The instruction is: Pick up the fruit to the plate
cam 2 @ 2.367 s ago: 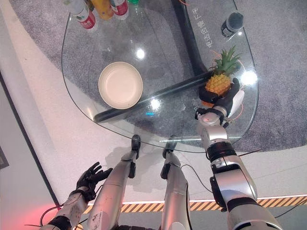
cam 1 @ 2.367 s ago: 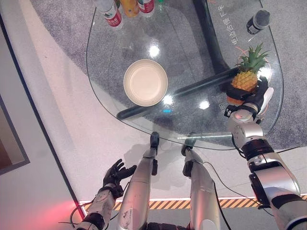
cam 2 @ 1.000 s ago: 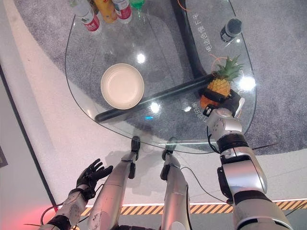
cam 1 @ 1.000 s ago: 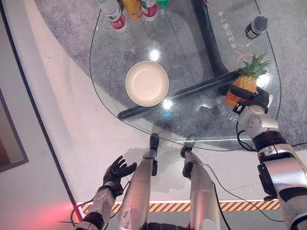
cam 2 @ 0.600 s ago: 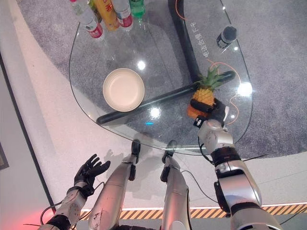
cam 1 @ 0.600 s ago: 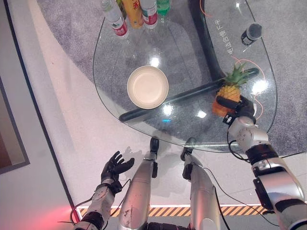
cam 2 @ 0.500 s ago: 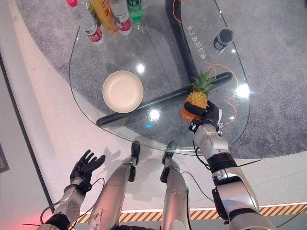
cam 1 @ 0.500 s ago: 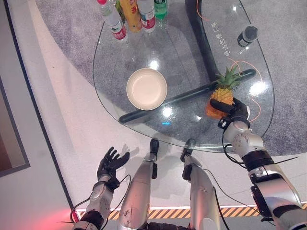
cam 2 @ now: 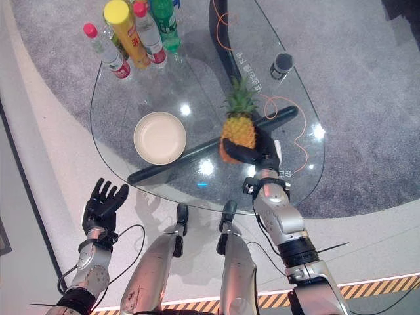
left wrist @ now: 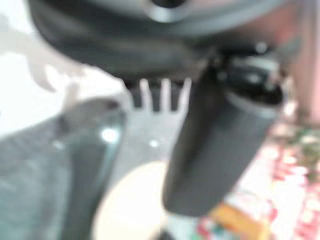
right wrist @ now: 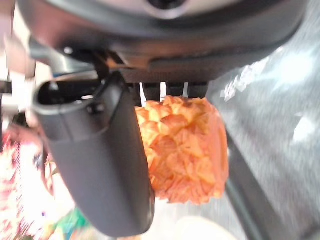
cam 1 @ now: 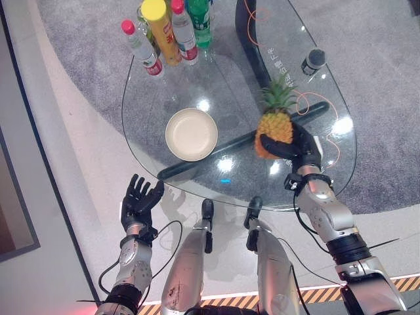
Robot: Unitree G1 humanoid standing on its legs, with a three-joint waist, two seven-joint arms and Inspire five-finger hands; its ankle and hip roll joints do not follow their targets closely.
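An orange pineapple (cam 1: pixel 276 126) with a green crown is held upright above the glass table (cam 1: pixel 230 79), right of centre. My right hand (cam 1: pixel 296 146) is shut on its lower body, fingers and thumb wrapped round it; the right wrist view shows the pineapple (right wrist: pixel 184 148) against my thumb (right wrist: pixel 100 165). A round cream plate (cam 1: pixel 191 134) lies on the glass to the left of the pineapple, apart from it. My left hand (cam 1: pixel 139 201) hangs open with spread fingers beside the table's near left edge, off the glass, holding nothing.
Several bottles (cam 1: pixel 172 29) stand in a group at the table's far left end. A small dark cylinder (cam 1: pixel 314 60) sits at the far right, with an orange cable (cam 1: pixel 308 105) looping near it. A dark bar (cam 2: pixel 210 147) runs under the glass.
My right hand has carried the pineapple leftward across the table, closer to the plate. My left hand has risen with fingers spread. The camera has shifted too.
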